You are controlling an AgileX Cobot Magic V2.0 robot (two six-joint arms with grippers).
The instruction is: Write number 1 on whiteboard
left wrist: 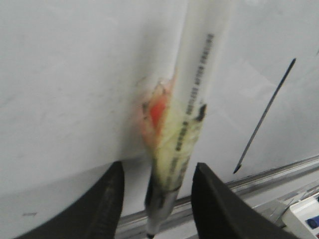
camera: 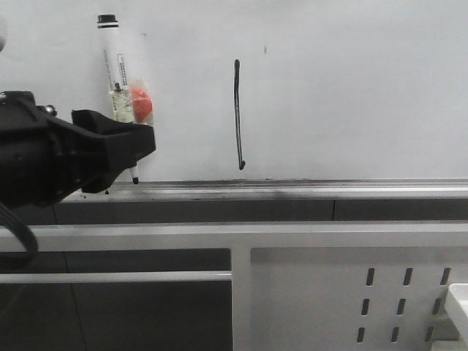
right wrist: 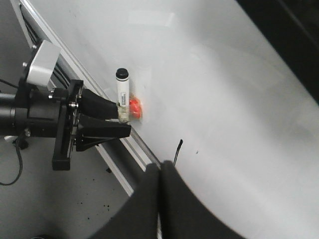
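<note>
Front view first: the left pincer (camera: pixel 131 150) reaches in from the left edge, its black body filling the lower left of the frame, fingers pointing right toward the whiteboard (camera: pixel 351 88). It is open around a marker (camera: pixel 115 69) that stands nearly upright, black cap at the top, tip down just above the tray rail (camera: pixel 292 189). Something red-orange (camera: pixel 142 104) is stuck to the marker just above the fingers.

Left wrist view now: both black fingers (left wrist: pixel 102 209) flank the marker (left wrist: pixel 192 99), and the tip (left wrist: pixel 151 230) pokes out below them near the rail (left wrist: pixel 279 174); the red patch (left wrist: pixel 157 112) is blurred.

Right wrist view: the right pincer (right wrist: pixel 160 172) has its two fingers pressed together, closed on nothing, hanging in front of the board (right wrist: pixel 224 89). Past it, the left pincer (right wrist: pixel 117 119) shows from the side with the marker (right wrist: pixel 122 92) between its open fingers.

The number 1 (camera: pixel 238 113) sits at centre of the front view, right of the marker and apart from it: a thin black near-vertical stroke with a small hook at its foot, ending just above the rail. It slants in the right half of the left wrist view (left wrist: pixel 264 117).

Below the rail runs a white metal frame (camera: pixel 307 285) with slotted holes at lower right.
</note>
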